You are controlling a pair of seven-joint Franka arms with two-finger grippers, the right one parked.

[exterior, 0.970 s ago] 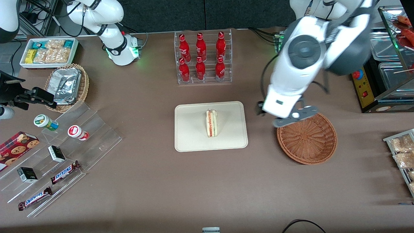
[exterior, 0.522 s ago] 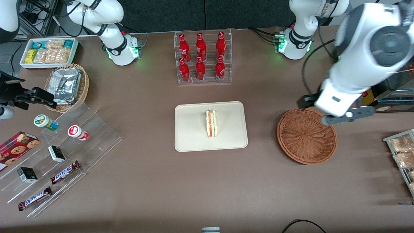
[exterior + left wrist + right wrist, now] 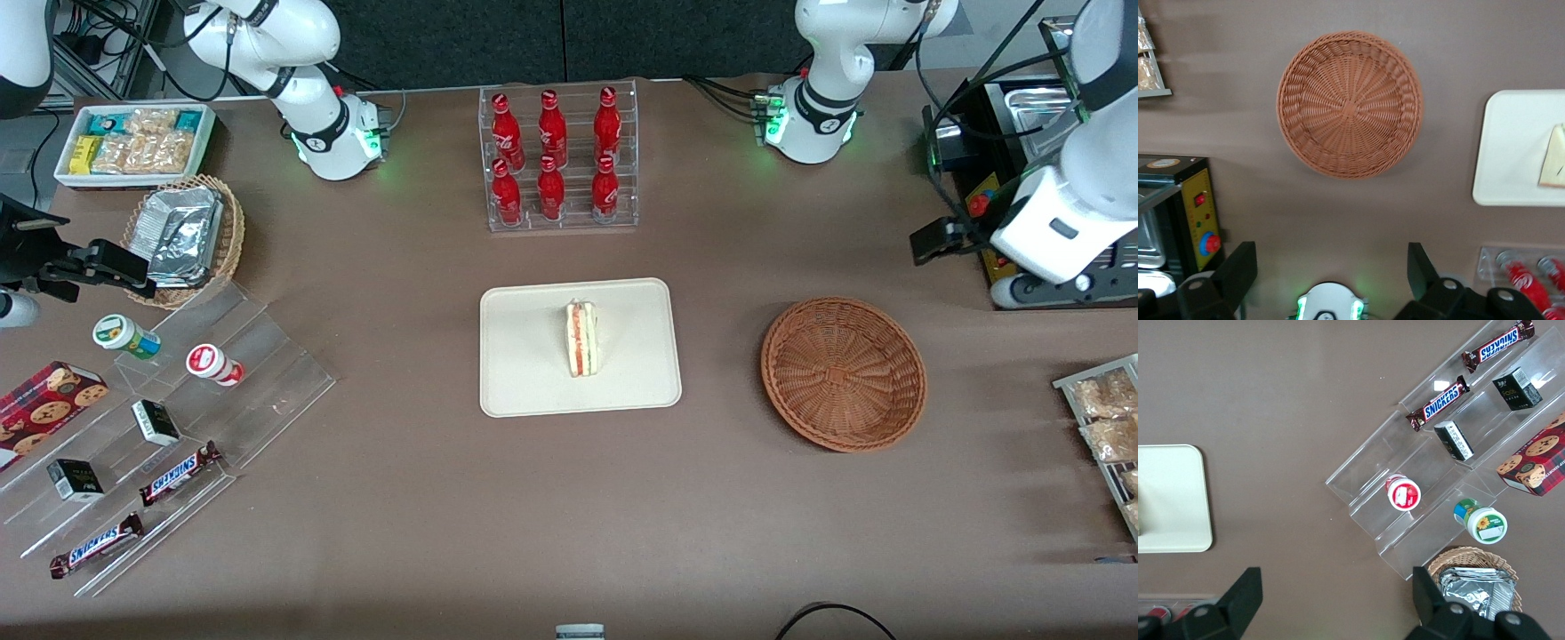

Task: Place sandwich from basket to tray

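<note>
- The sandwich (image 3: pixel 581 339) is lying near the middle of the tray (image 3: pixel 524 391), cut edge facing up.
- The basket (image 3: pixel 843 373) is sitting beside the tray, toward the working arm's end of the table, with nothing in it.
- The gripper (image 3: pixel 1331 270) is hovering high, fingers (image 3: pixel 1238 267) spread apart and holding nothing, well apart from the basket.

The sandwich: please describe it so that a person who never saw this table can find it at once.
Find the cream-white tray in the middle of the table, nearer to the front camera than the rack of red bottles. The sandwich lies on it, the only thing there: a pale bread wedge with orange-red filling. The gripper hangs open, high above the table near the empty wicker basket.
</note>
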